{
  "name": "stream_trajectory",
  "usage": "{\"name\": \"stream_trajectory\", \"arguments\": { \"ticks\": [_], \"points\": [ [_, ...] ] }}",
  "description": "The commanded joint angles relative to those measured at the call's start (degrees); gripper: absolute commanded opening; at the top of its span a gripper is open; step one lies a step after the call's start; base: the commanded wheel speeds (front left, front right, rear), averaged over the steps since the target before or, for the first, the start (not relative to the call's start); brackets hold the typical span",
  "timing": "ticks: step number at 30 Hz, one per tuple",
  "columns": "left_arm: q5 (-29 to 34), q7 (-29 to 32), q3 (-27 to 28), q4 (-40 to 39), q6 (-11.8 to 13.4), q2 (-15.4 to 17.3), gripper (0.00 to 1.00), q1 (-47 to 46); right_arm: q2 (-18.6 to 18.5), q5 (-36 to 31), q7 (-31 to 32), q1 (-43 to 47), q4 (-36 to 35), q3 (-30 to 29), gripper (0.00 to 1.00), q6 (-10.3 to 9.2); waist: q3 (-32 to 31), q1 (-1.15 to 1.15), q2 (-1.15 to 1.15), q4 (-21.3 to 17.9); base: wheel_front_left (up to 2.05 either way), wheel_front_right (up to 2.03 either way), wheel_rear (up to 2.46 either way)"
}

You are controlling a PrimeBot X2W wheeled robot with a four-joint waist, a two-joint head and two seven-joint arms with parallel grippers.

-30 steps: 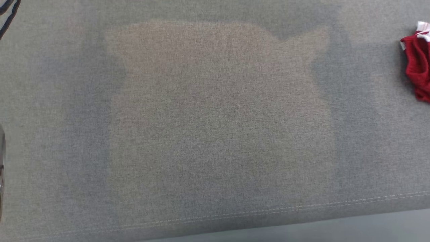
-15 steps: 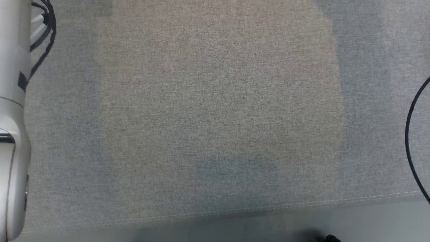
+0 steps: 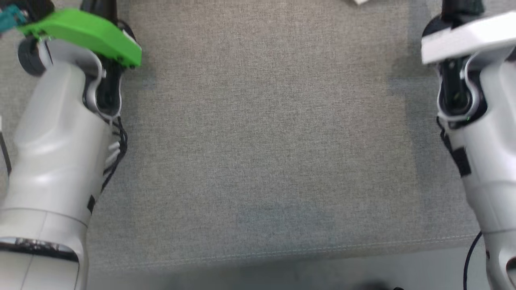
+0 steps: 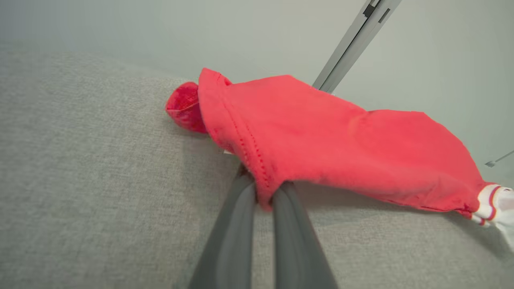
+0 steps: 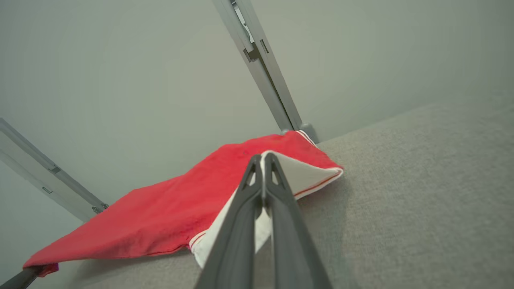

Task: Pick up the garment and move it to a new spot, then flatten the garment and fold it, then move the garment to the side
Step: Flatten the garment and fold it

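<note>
left gripper (image 4: 264,192) clenched on red hem | right gripper (image 5: 263,160) clenched on white-trimmed edge | garment (image 4: 341,140) held spread between both, low over grey surface (image 3: 262,133) | judged light, limp, sag-prone; hems and corners best gripped

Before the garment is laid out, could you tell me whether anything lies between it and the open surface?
Nothing visible does. The left claw and right claw are each shut on the red garment, and the grey surface before the robot carries no object.
</note>
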Motion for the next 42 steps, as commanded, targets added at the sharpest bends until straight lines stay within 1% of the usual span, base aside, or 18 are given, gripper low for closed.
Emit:
{"name": "stream_trajectory", "arguments": {
  "ticks": [1,3,4,6,10,12,14,20,25,28,33,35,36,39,42],
  "points": [
    [0.55,-1.12,0.07,-1.76,0.11,0.83,0.00,2.52,0.05,0.65,-0.10,3.46,-1.83,0.10,0.00,0.01,-2.45,0.00,0.00,0.16,0.00,0.00,0.00],
    [0.62,-1.80,0.17,-4.31,0.26,0.55,0.00,8.01,0.31,1.19,-0.11,8.89,-3.64,0.85,0.00,0.00,-4.22,0.00,0.00,0.22,0.00,0.00,0.00],
    [1.78,-1.99,-0.11,-5.77,0.97,1.03,0.00,10.64,0.51,1.70,-0.10,11.46,-4.33,1.31,0.00,0.00,-5.14,0.00,0.00,0.14,0.00,0.00,0.00],
    [1.96,-2.21,0.09,-9.53,1.52,1.09,0.00,15.73,0.67,2.48,-0.11,15.64,-6.18,1.43,0.00,0.00,-6.93,0.00,0.00,-0.04,0.00,0.00,0.00],
    [3.19,-2.37,0.24,-17.54,4.05,2.25,0.00,25.72,1.22,4.36,-0.10,24.23,-8.95,1.25,0.00,0.00,-10.25,0.00,0.00,-0.08,0.00,0.00,0.00],
    [3.12,-1.97,0.27,-21.63,5.51,3.37,0.00,30.65,1.55,5.64,-0.07,28.36,-10.61,0.68,0.00,0.00,-12.00,0.00,0.00,-0.02,0.00,0.00,0.00],
    [3.50,-0.76,-0.17,-25.86,6.91,4.95,0.00,34.50,1.53,6.71,0.41,32.67,-12.51,0.01,0.00,0.00,-13.63,0.00,0.00,0.19,0.00,0.00,0.00],
    [2.81,6.23,-1.67,-38.15,11.54,9.73,0.00,46.09,2.22,8.58,3.66,44.99,-18.79,-2.75,0.00,0.00,-18.93,0.00,0.00,0.10,0.00,0.00,0.00],
    [1.71,11.44,-2.57,-47.04,15.20,12.74,0.00,54.47,5.02,8.32,7.62,54.28,-23.89,-5.37,0.00,0.01,-22.46,0.00,0.00,-0.24,0.00,0.00,0.00],
    [0.96,13.26,-2.28,-51.35,17.66,14.36,0.00,58.94,7.37,7.56,10.67,59.25,-26.89,-6.43,0.00,0.00,-24.14,0.00,0.00,-0.65,0.00,0.00,0.00],
    [-0.72,16.43,-1.88,-57.31,21.27,16.80,0.00,66.08,10.11,6.63,16.00,66.08,-31.11,-8.38,0.00,0.01,-26.34,0.00,0.00,-1.50,0.00,0.00,0.00],
    [-1.65,17.69,-1.69,-59.19,22.21,17.52,0.00,68.29,10.72,6.22,18.16,68.42,-32.10,-9.60,0.00,0.00,-26.88,0.00,0.00,-1.69,0.00,0.00,0.00],
    [-1.65,17.69,-1.69,-59.19,22.21,17.52,0.00,68.29,10.72,6.22,18.16,68.42,-32.10,-9.60,0.00,0.00,-26.88,0.00,0.00,-1.69,0.00,0.00,0.00],
    [-3.01,19.37,-1.37,-61.23,23.14,18.66,0.00,70.66,11.53,5.73,21.10,70.99,-33.60,-11.13,0.00,0.01,-27.46,0.00,0.00,-1.82,0.00,0.00,0.00],
    [-4.45,21.41,-1.41,-62.52,23.12,19.37,0.00,71.55,11.71,5.16,23.24,72.74,-35.15,-12.61,0.00,0.01,-27.43,0.00,0.00,-1.96,0.00,0.00,0.00]
  ]
}}
